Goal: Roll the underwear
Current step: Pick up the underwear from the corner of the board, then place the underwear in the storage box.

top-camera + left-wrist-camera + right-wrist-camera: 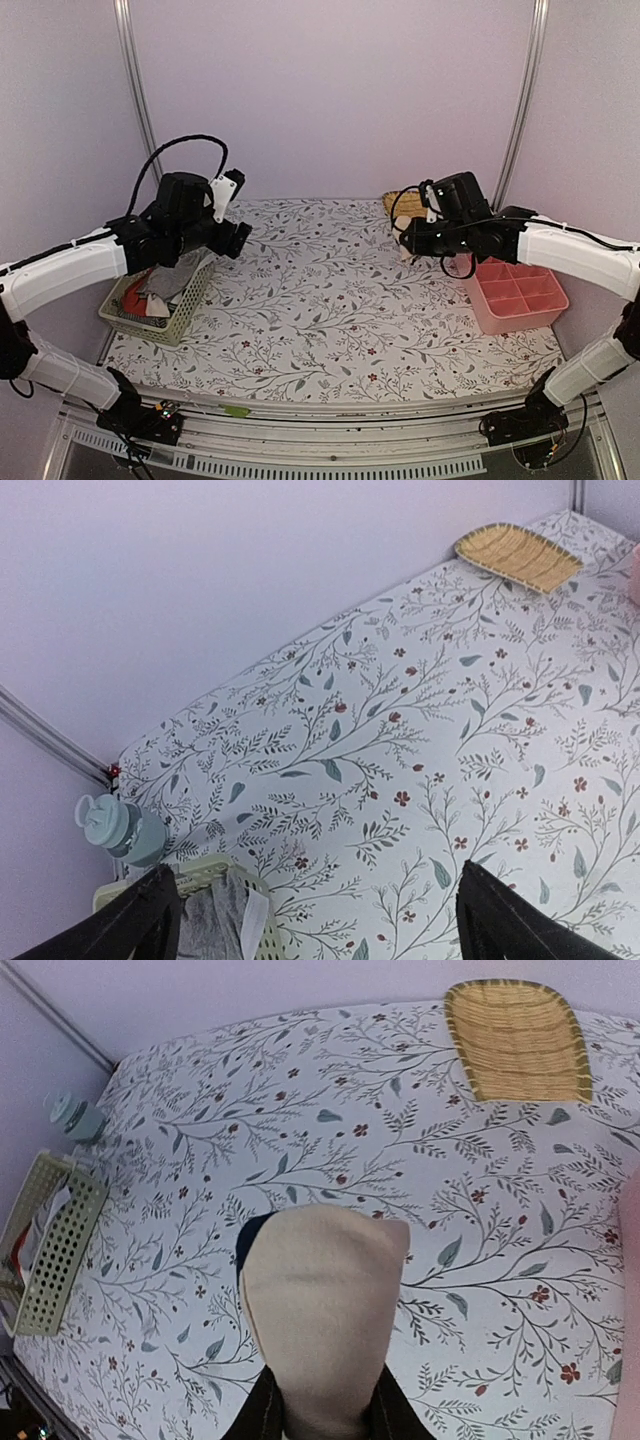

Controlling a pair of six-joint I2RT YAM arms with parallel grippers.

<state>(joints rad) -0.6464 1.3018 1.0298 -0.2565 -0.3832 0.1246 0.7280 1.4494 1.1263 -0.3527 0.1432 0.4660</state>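
My right pincer (pixel 325 1410) clamps the beige briefs (pixel 325 1300), aloft left of pink box (pixel 520 300); lower slowly, keep bundle tight. Left pincer (pixel 325 920) wide, empty.

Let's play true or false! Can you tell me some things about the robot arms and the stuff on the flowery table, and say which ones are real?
1. The right end effector is holding the beige underwear. True.
2. The left end effector is squeezing something. False: it is wide open and holds nothing.
3. The basket has cloth pieces in it. True.
4. The pink box sits next to the left arm. False: it is on the right side, under the right arm.
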